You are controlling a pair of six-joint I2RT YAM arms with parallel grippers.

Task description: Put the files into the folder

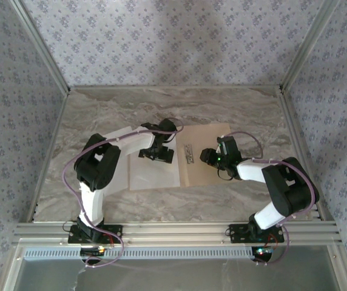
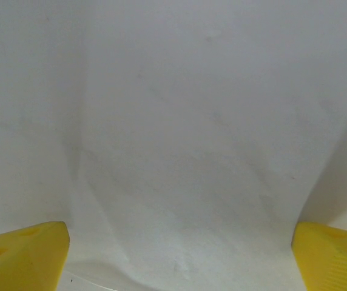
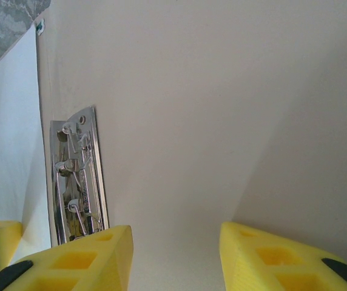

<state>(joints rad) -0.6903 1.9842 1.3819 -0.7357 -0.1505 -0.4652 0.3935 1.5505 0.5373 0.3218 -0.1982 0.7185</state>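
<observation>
1. Folder [image 1: 207, 136]: it lies open and flat. Its bare tan leaf is straight under the right gripper [image 3: 176, 257]. The other leaf sits under the left gripper [image 1: 156, 153] and is covered by paper. Being cardboard, it is probably light and stiff enough to lift by one edge. A push could make it slide on the smooth table [image 1: 101, 109].
2. Paper sheets [image 2: 179, 121]: white, and directly beneath the left gripper. They spread past both its fingers and reach to just left of the right gripper. I cannot tell one sheet from the other. The soft ripples suggest thin, floppy paper that would sag if held by one corner, and the sheets would likely slip over each other. The best hold is probably a light pinch on a free edge or corner, or a flat press to drag them.
3. Left gripper: its fingers are wide apart and hold nothing. They are close above the paper, but I cannot tell whether they touch it.
4. Right gripper: its fingers are partly apart with nothing between them, and bare cardboard shows beyond.
5. Clip [image 3: 76, 176]: shiny metal on the crease, just left of the right gripper's fingers and beside the paper edge. It looks hard and springy, and it could snag a sheet's edge.
</observation>
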